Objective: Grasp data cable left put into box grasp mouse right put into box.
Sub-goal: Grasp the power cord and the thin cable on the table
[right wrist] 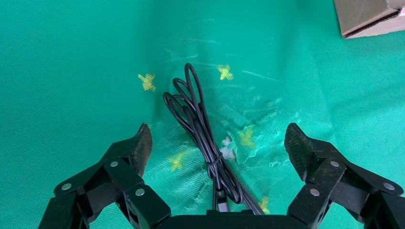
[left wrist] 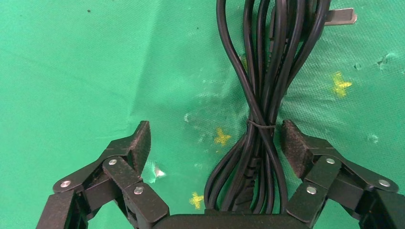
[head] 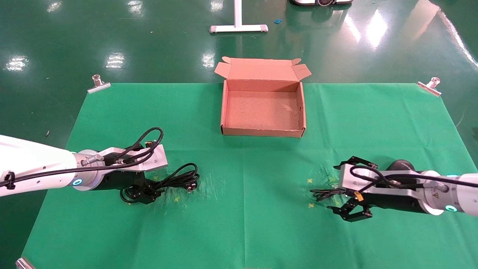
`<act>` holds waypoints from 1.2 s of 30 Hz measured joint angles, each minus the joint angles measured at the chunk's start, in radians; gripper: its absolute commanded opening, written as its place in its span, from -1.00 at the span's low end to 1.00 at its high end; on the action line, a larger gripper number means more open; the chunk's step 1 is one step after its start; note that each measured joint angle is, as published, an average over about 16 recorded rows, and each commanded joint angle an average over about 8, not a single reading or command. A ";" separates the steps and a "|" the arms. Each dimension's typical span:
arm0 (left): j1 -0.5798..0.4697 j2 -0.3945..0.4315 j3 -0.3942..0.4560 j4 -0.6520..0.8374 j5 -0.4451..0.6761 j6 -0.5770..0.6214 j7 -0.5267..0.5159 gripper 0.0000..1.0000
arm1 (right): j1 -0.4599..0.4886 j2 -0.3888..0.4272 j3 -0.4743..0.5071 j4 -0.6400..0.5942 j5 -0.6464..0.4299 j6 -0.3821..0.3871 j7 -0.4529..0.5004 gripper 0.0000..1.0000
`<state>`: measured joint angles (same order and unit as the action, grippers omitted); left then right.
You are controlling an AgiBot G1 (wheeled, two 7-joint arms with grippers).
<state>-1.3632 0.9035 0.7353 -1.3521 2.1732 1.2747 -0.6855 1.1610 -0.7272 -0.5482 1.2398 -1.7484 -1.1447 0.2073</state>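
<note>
Black padded fingers (left wrist: 133, 143) of the left gripper (head: 143, 194) stood wide apart near the front-left part of the green cloth-covered table (head: 261, 209), straddling the thick black coiled data cable (left wrist: 260, 124) at its tied waist. Neither pad touched the bundle, so nothing was held. The bundle lay flat on the cloth, extending from under the gripper toward the table centre, plug ends outermost.

The right gripper (head: 349, 211) hovered near the front-right part of the table, jaws equally wide and empty. Between its fingers ran a thin black tied cord (right wrist: 205, 133). The small black oval mouse (head: 400, 165) lay just behind the right wrist, largely hidden by it.

The shallow brown cardboard box (head: 263, 130) sat at the middle of the table's far edge, lid flap open rearward, with nothing visible inside.

Step in hand, as judged: step 1 of 2, grasping the data cable. The next move calls for closing the left jaws on the tied waist, where the strands are bunched, then lifting clear before carrying to the box.
</note>
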 measured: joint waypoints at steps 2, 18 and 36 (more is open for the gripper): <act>0.000 0.000 0.000 0.000 0.000 0.000 0.000 -1.00 | 0.000 0.001 0.001 0.001 0.001 0.000 -0.001 -1.00; 0.000 0.000 0.000 0.000 -0.004 0.000 0.000 -1.00 | -0.002 0.004 0.004 0.007 0.008 -0.001 -0.003 -1.00; -0.001 0.000 -0.001 0.002 -0.004 0.000 0.001 -1.00 | -0.003 0.005 0.005 0.008 0.010 -0.001 -0.004 -1.00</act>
<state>-1.3639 0.9037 0.7346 -1.3502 2.1695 1.2746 -0.6848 1.1581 -0.7219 -0.5432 1.2483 -1.7387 -1.1456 0.2032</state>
